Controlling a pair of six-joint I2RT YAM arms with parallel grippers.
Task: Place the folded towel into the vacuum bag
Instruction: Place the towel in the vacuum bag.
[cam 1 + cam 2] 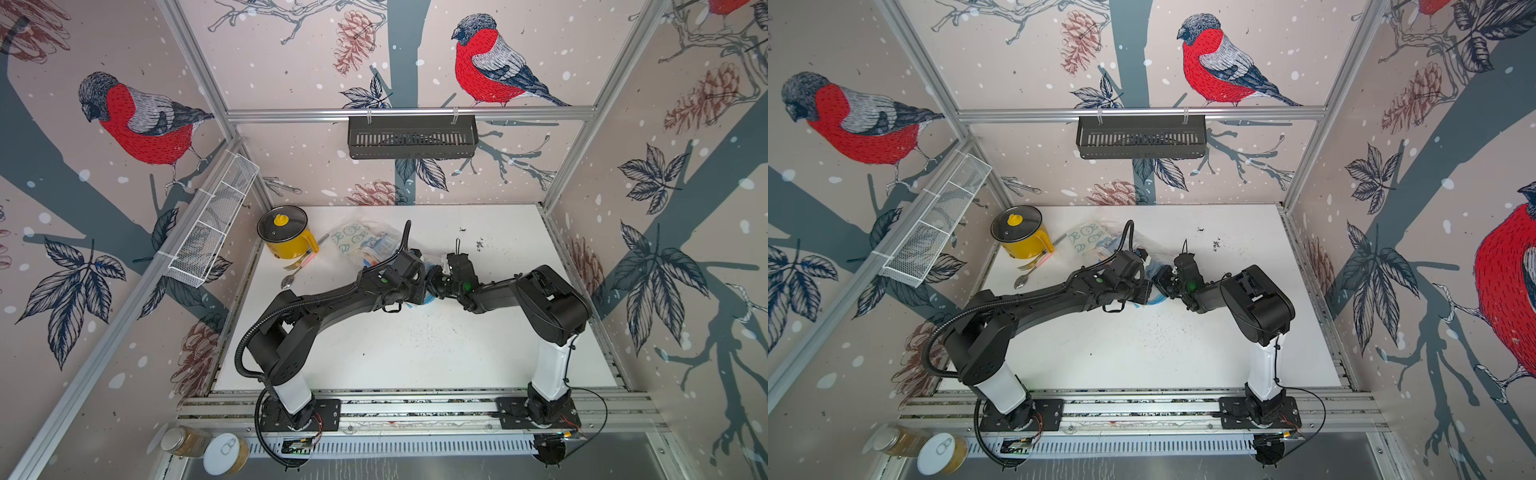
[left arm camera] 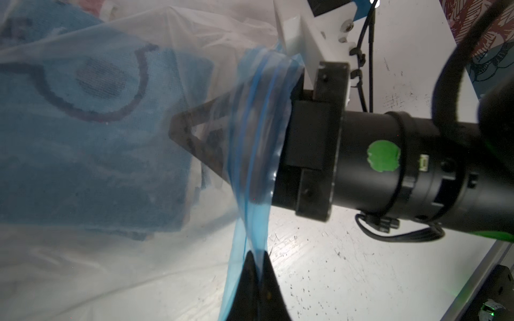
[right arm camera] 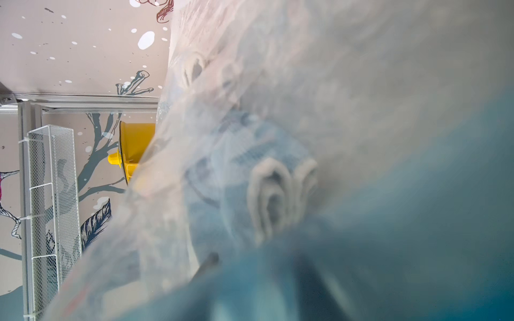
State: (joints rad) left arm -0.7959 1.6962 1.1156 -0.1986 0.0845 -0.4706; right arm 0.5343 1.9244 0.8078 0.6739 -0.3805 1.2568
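In both top views a white table (image 1: 374, 353), speckled with dark crumbs, stood inside an aluminium frame papered with bullfinches. A black basket (image 1: 411, 137) hung on the twelve-o'clock wall and a white mesh basket (image 1: 212, 224) on the nine-o'clock wall. A yellow pot (image 1: 286, 237) sat at ten o'clock with a spoon (image 1: 289, 280) just beside it. The vacuum bag (image 1: 374, 232) lay toward eleven o'clock from the table's centre, the folded towel (image 1: 353, 241) inside it. Both arms met at its five-o'clock end. In a top view a further large bullfinch (image 1: 1507, 291) filled the three-o'clock wall.

Only the left wrist view showed the grips. The left gripper (image 2: 257, 266) was clenched on the bag's blue zip strip (image 2: 256, 125). The right gripper (image 2: 183, 130) reached in through the mouth, seen through the plastic just beside the towel. Its jaws were parted.

The right wrist view gave only blurred plastic and towel folds, with the pot and mesh basket beyond.
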